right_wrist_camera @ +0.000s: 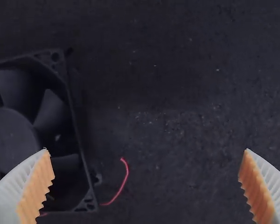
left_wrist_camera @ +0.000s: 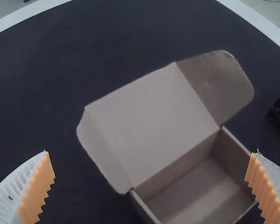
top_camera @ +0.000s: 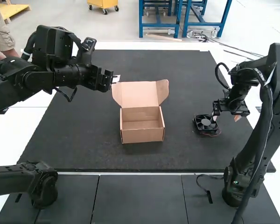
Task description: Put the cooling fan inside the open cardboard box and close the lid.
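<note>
Cardboard box [top_camera: 142, 133] sits mid-mat [top_camera: 74, 135], a little toward the near edge, with its lid standing open on the far side and nothing inside. Cooling fan [top_camera: 206, 124] lies flat toward the mat's right edge, well apart from the box. Right gripper [top_camera: 230, 110] hovers just above the fan, spread wide and holding nothing, with the fan frame offset under one finger. Left gripper [top_camera: 108, 79] is also spread, near the lid's left corner. Step in hand, as judged: approach for the pick. Next move: centre over the frame, descend, pinch.

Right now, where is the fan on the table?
In the high view the fan lies on the black mat at the right, apart from the open cardboard box on its left, with the right gripper close by it.
</note>
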Motion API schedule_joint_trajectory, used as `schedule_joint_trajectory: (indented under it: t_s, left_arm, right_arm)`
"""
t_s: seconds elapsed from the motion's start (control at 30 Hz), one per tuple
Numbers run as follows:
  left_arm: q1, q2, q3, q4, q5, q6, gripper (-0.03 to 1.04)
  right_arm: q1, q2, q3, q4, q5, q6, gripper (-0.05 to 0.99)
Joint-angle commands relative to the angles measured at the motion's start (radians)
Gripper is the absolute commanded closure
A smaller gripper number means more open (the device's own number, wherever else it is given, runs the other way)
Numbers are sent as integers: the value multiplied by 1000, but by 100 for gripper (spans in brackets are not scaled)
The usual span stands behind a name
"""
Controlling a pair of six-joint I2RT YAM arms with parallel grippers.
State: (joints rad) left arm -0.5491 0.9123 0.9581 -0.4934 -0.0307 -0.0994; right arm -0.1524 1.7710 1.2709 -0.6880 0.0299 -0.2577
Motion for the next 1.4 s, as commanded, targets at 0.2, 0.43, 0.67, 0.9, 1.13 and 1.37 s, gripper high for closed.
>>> schedule_joint_trajectory:
  t_s: [0.2, 0.43, 0.67, 0.9, 1.13, 1.37]
  left_arm:
    - [-3, 17, 7, 12, -15, -6, 4]
    - [-3, 19, 11, 9, -15, -6, 4]
    - [-3, 19, 18, 3, -14, -6, 4]
    - [-3, 14, 19, -45, -15, 7, 4]
    - [-3, 7, 21, -96, -14, 26, 4]
    - [-3, 7, 21, -119, -14, 33, 4]
  right_arm:
    - [5, 38, 33, -5, -19, 17, 3]
    - [5, 65, 39, -2, -19, 20, 3]
    - [5, 105, 45, 5, -19, 29, 3]
    - [5, 140, 73, 5, -18, 49, 3]
    - [5, 166, 94, -12, -28, 48, 25]
    - [5, 166, 90, -12, -88, 38, 69]
